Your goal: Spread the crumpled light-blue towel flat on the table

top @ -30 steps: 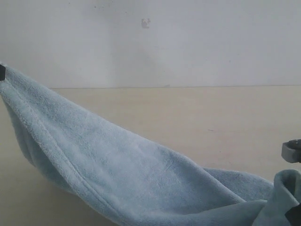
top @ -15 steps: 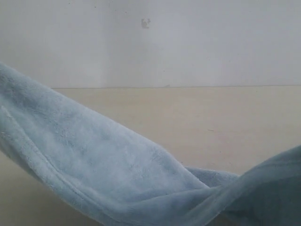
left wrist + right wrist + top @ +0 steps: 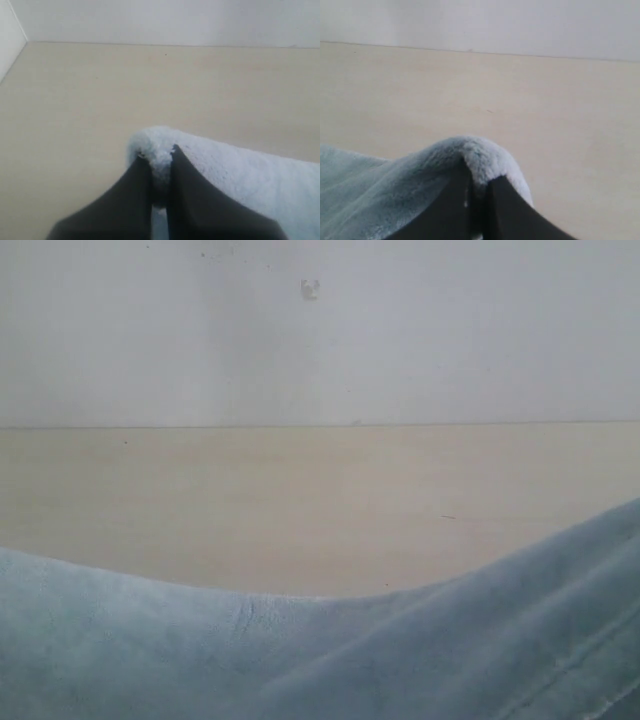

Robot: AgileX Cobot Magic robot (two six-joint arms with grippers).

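The towel [image 3: 320, 660] fills the whole near strip of the exterior view, a pale blue fluffy band hanging so close to the camera that its pile is blurred. Its upper edge starts fairly low at the far left, sags a little toward the middle, then climbs to its highest point at the right edge. Neither arm shows in that view.

On the left side, the left gripper [image 3: 160, 152] is seen only from its own wrist camera. Its two dark fingers [image 3: 132, 195] are drawn in narrow and pinch a bunched fold of the towel [image 3: 250, 175]. A small tuft of cloth puffs out past the tips, and the rest trails away from the pinch over the table [image 3: 100, 90].

In the middle, the bare table [image 3: 300, 500] runs pale beige from behind the cloth to the far wall [image 3: 420, 340], which carries a small mark [image 3: 310, 288] high up. Whether the sagging middle of the towel touches the tabletop cannot be told.

On the right side, the right gripper [image 3: 479, 175] likewise has its jaws nearly together, clamped on a rounded hump of the towel [image 3: 395, 190]. The cloth bulges over the tips and slopes away from the grip, with the table [image 3: 545, 100] beyond.
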